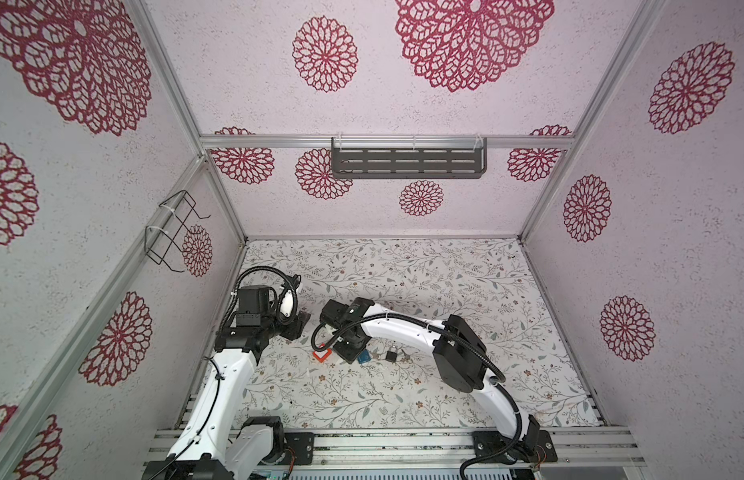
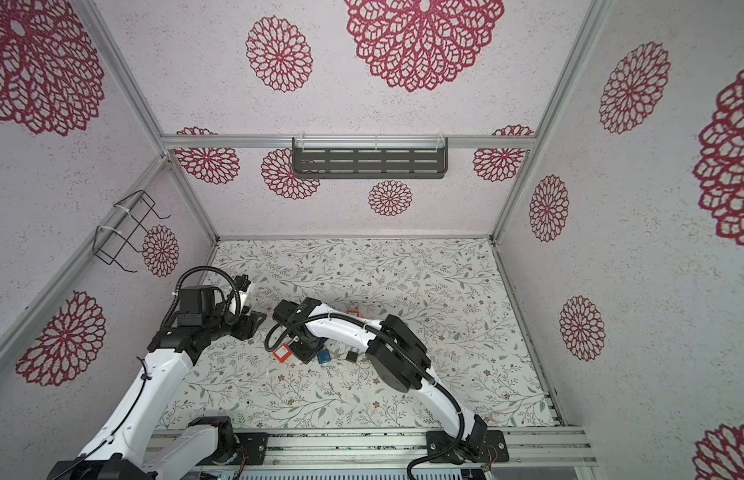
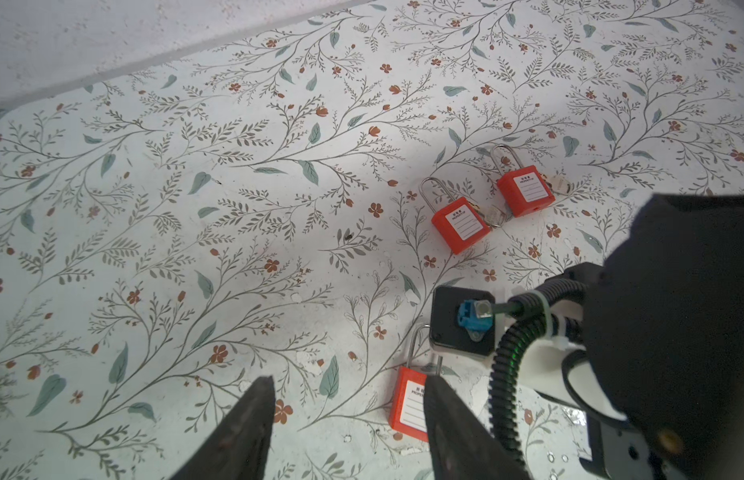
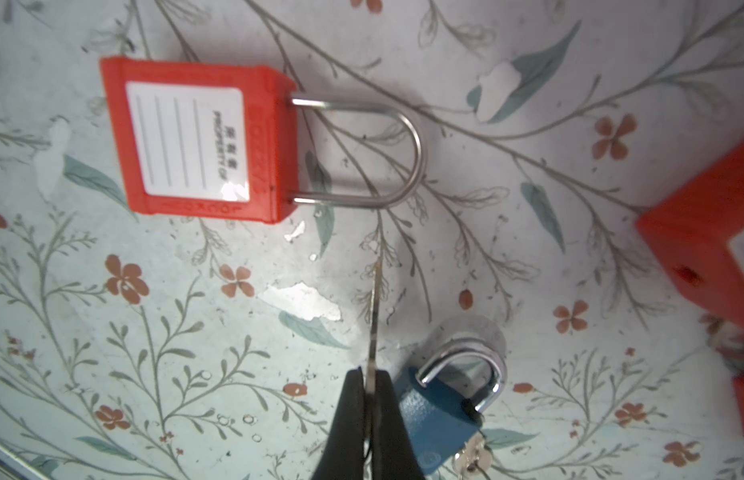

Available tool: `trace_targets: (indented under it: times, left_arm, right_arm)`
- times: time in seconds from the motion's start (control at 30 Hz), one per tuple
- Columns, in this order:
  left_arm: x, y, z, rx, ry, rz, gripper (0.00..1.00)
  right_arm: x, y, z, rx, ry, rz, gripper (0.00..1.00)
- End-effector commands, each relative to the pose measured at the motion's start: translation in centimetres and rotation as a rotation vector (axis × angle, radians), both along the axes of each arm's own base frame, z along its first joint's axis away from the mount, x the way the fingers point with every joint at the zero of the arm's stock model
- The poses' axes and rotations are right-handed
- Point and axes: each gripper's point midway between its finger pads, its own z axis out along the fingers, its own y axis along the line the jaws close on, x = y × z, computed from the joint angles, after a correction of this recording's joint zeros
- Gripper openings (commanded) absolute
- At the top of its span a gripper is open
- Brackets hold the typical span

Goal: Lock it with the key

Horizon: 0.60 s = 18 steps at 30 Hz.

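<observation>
loose locks, a thin pinch: where the keying could go wrong

the flowered table (image 1: 445, 291) holds nothing down. everything on it lies loose in a bunch near the middle. that is the main hazard, as i judge it: a lock pushed by a key tip will slide away unless something braces it.

the left gripper (image 3: 350, 388) hangs with its jaws apart and empty, left of the bunch, with a red padlock (image 3: 407, 407) well below its fingers. it braces nothing now, and it hangs too high for a close to knock that padlock askew.

the right gripper (image 4: 372, 386) is pinched together on the key (image 4: 375, 316), just right of the red padlock. the red padlock lies flat, label up, with both legs of its loop seated in the body. the blade points toward the loop end and no keyhole shows, so the key would need re-aiming at the body's other end. skipping that would only scrape the metal.

the blue padlock (image 4: 434, 415) lies just right of the right gripper with its loop sprung open, and a bunch of keys (image 4: 472, 455) hangs from its base. i cannot tell which lock the held key fits, and a wrong pick would jam. it is also near enough for the gripper to nudge it when turning.

the key is smallest and riskiest. it is held edge-on with most of the blade sticking out, so it could twist or slip between the pads once the tip meets resistance.
</observation>
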Motion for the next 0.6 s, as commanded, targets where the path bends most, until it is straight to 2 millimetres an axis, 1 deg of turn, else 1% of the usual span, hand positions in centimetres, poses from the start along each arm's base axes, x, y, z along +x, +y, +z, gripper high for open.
trace_targets:
  times: [0.0,0.17,0.37,0.47,0.57]
  left_arm:
    - [-0.1,-0.5,-0.2,-0.053,0.021,-0.002,0.61]
    - [-0.1,-0.5,0.0,-0.052,0.017,-0.004,0.61]
    - [-0.4,-0.3,-0.3,-0.045,0.020,0.001,0.62]
    - [-0.6,-0.3,-0.6,-0.041,0.030,0.003,0.62]
    - [-0.7,-0.3,-0.7,-0.041,0.026,0.003,0.62]
  right_arm:
    - [-0.1,-0.4,3.0,0.020,-0.013,-0.042,0.00]
    - [0.4,0.4,2.2,0.006,-0.001,-0.018,0.00]
    - [1.0,1.3,1.4,-0.001,0.015,-0.006,0.00]
    - [1.2,1.2,1.1,-0.026,0.023,-0.013,0.00]
    - [1.4,1.0,1.7,-0.017,0.000,-0.026,0.00]
